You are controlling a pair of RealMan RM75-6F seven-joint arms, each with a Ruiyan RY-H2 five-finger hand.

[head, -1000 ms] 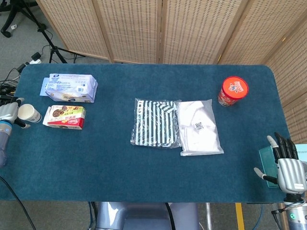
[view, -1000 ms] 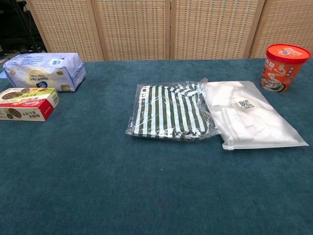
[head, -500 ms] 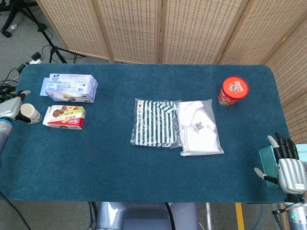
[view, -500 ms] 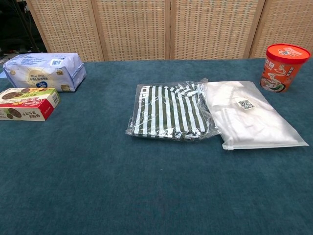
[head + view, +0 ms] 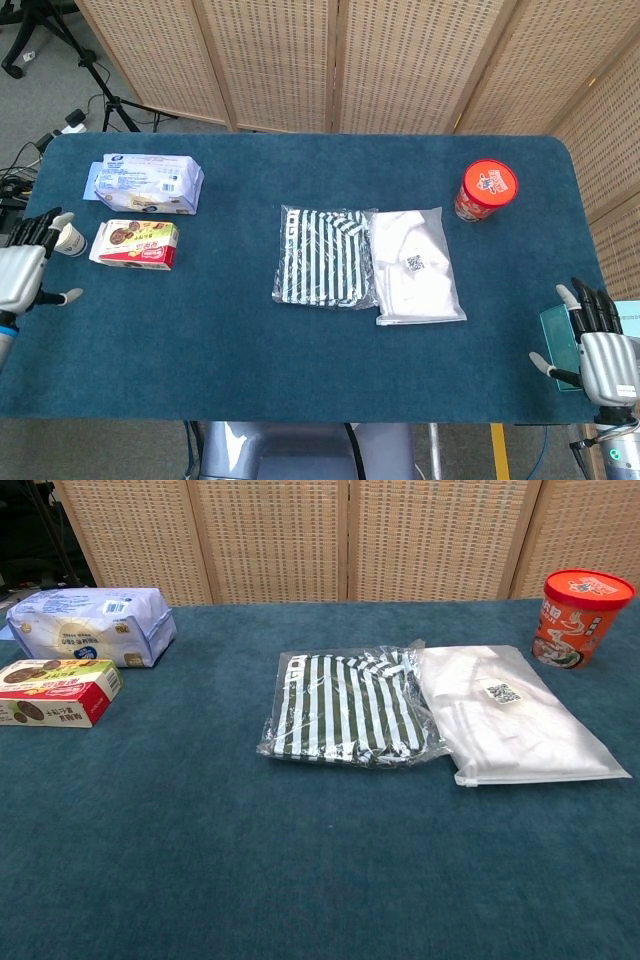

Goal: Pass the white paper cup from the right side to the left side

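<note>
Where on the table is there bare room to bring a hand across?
The near strip of the table in front of the striped pouch and white pouch is bare. The left end is crowded: paper cup, snack box, tissue pack.

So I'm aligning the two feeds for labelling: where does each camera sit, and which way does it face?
Head view: high above the near edge, looking steeply down on the whole blue table; shows the left robot hand beside the white paper cup and the right robot hand.
Chest view: low at the near edge, looking slanting down across the table toward the wicker screens; no robot hand shows.
Shared: striped bag, red noodle cup, biscuit box.
</note>
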